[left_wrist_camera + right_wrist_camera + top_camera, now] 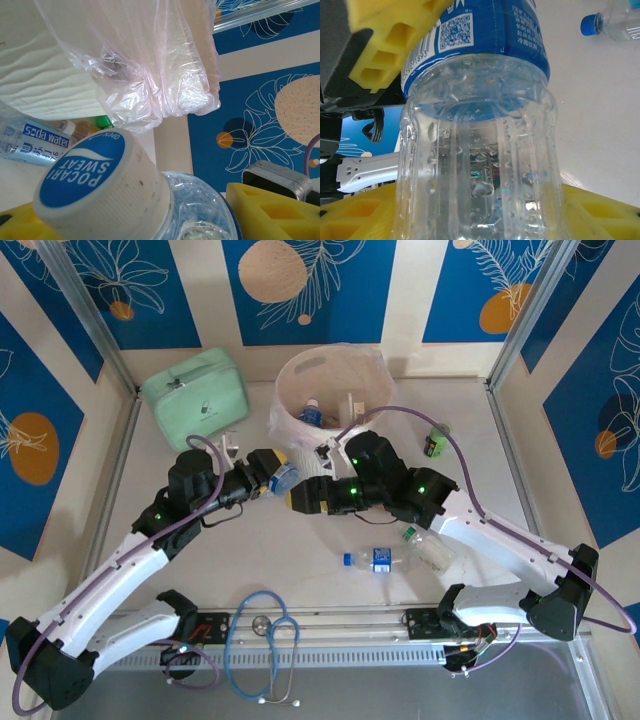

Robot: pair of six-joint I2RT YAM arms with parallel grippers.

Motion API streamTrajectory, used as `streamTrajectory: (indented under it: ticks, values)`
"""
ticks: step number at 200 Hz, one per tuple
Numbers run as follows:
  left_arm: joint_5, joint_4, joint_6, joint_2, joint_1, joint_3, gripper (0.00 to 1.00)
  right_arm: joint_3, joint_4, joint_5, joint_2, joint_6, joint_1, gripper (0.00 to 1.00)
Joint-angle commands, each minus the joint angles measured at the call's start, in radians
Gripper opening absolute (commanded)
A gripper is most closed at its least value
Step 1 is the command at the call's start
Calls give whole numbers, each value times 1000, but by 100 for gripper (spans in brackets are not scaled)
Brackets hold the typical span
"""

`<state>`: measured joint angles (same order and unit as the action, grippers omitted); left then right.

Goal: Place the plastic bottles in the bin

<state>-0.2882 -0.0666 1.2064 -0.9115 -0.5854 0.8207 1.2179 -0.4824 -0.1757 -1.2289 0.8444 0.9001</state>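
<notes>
Now we grip: left gripper (130,212) pinches blue-labelled bottle (100,185), right gripper (445,135) pinches the same bottle (480,175). Wrists crowded mid-frame; we risk collision, dropping the bottle short of bin (284,424).

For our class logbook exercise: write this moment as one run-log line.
left fingers: shut on Pocari bottle near bin | right fingers: shut on the same bottle | table: three loose bottles

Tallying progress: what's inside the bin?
One blue-labelled bottle lies in the bin, with an unclear pale shape beside it. The right arm covers the bin's near side.
</notes>
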Motion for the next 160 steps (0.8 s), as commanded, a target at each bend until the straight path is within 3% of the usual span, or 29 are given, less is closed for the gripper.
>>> streamTrajectory:
  ticks: [1,21,73,84,120,140,160]
  values:
    - [-6,25,-3,14,-2,-9,70,14,-9,9,1,2,6,60]
    - [4,20,-7,16,-1,-6,80,18,-18,14,5,-4,6,58]
    - [10,1,-75,12,-1,48,93,48,-49,38,7,-26,4,56]
    - [53,-69,-142,36,-1,89,100,72,-71,55,9,-41,0,56]
    - [317,-412,-346,117,16,268,100,216,-147,112,-8,-93,-60,57]
    - [435,-532,-375,127,19,310,100,306,-182,125,-33,-119,-132,57]
    - [440,-571,-351,114,19,282,100,402,-205,127,-73,-151,-208,57]
